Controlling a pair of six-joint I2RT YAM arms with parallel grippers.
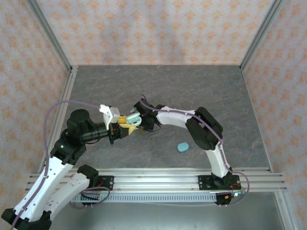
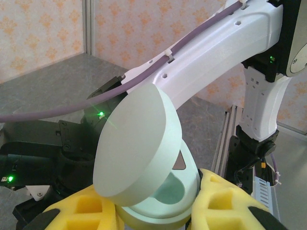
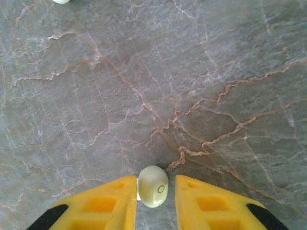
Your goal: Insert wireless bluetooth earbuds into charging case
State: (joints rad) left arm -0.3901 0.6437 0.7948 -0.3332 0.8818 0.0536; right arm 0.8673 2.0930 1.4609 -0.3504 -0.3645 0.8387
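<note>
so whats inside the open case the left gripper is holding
The charging case, clamped in the left gripper, shows a pale green hollow under its raised lid. The lid covers the rest, so earbuds inside cannot be confirmed.

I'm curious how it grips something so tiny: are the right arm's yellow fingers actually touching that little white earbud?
Touching. In the right wrist view the earbud sits between the right gripper's yellow fingers, against the left-hand one; beside the other a thin gap shows.
</note>
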